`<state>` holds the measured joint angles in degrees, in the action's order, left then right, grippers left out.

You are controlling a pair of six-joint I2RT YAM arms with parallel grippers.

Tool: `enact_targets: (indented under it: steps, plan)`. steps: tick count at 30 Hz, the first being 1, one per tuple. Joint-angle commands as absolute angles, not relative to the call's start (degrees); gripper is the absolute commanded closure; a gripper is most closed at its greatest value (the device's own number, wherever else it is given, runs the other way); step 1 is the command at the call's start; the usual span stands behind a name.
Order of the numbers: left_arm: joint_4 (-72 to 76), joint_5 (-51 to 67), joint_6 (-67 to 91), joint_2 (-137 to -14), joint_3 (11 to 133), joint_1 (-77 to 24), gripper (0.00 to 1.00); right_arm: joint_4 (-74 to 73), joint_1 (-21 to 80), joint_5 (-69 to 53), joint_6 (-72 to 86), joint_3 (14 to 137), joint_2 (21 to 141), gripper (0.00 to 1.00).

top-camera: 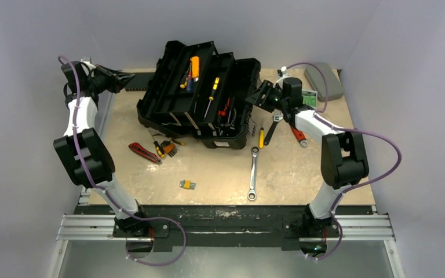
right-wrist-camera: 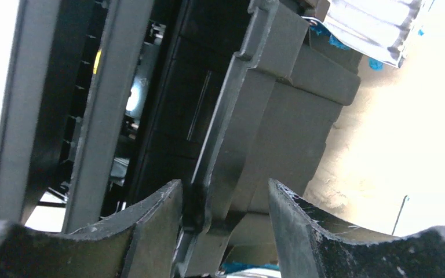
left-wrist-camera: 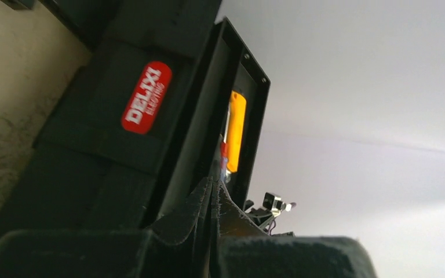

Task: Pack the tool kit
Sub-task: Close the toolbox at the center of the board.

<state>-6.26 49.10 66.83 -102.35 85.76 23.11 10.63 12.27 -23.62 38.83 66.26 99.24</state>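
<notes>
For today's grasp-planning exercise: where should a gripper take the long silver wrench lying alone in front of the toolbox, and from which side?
Take the wrench at mid-shaft, straight down from above, closing across its narrow width. It lies flat, pointing near-to-far, with bare table on both sides; gripping a head would probably let it swing.

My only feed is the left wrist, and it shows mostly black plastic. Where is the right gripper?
Observer: The right gripper is open, with its fingers straddling a wall at the right end of the toolbox.
Operator: Any tools outside the box?
Observer: Yes, a ratchet wrench lies on the table in front of it.
Operator: Anything on the left?
Observer: A red-handled tool lies by the toolbox's front left corner.
</notes>
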Motion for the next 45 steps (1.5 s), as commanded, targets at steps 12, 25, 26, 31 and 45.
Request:
enact_targets:
  steps: [12, 25, 26, 31, 45]
  plan:
    - [-3.51, 46.66, 63.98, -113.38, 84.76, 26.36, 0.95, 12.99, 12.99, -24.86, 39.24, 67.41, 107.38, 0.51]
    - [-8.63, 47.73, 58.76, -122.03, 85.87, 23.53, 0.90, 14.25, 12.94, -26.00, 38.36, 66.35, 106.55, 0.51]
    - [-8.87, 47.99, 58.65, -122.79, 86.25, 22.98, 0.90, 14.24, 13.00, -26.06, 38.30, 66.31, 106.41, 0.51]
    - [-11.91, 50.08, 57.37, -126.33, 89.28, 20.82, 0.90, 14.15, 13.00, -26.15, 37.93, 66.12, 106.00, 0.51]
    - [-7.06, 61.19, 63.66, -130.49, 91.93, 17.47, 0.93, 12.97, 12.95, -26.47, 37.65, 66.89, 107.27, 0.51]
